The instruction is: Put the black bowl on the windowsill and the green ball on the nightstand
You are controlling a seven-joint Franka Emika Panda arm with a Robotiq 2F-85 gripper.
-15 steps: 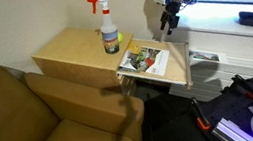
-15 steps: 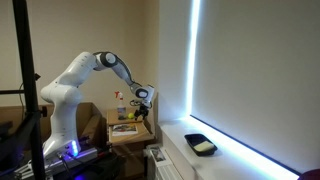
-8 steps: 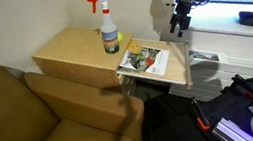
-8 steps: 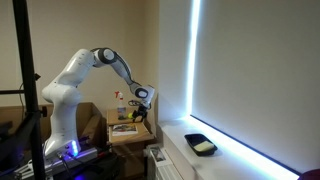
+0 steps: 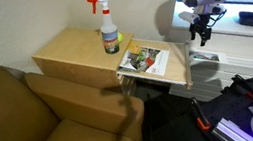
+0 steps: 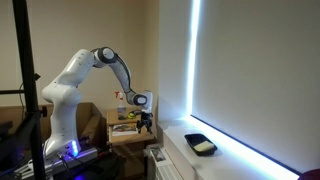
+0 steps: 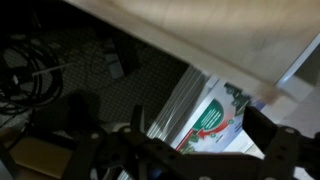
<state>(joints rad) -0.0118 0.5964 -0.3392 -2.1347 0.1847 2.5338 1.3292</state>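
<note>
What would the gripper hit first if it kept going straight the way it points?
Probably the printed leaflet beside the nightstand; the gripper might just miss it and reach the floor.

Dim room in an exterior view: a hard white strip of daylight leaks past the blind from 12 toward 4 o'clock, blown out, spilling onto the windowsill; the wall at 9 o'clock is softly lit. In an exterior view the nightstand sits in soft warm light, window glare at 2 o'clock, my pincer slightly smeared. Wrist view murky and unfocused; my fingers are plain black silhouettes at 5 o'clock, brightest patch at 1 o'clock.
</note>
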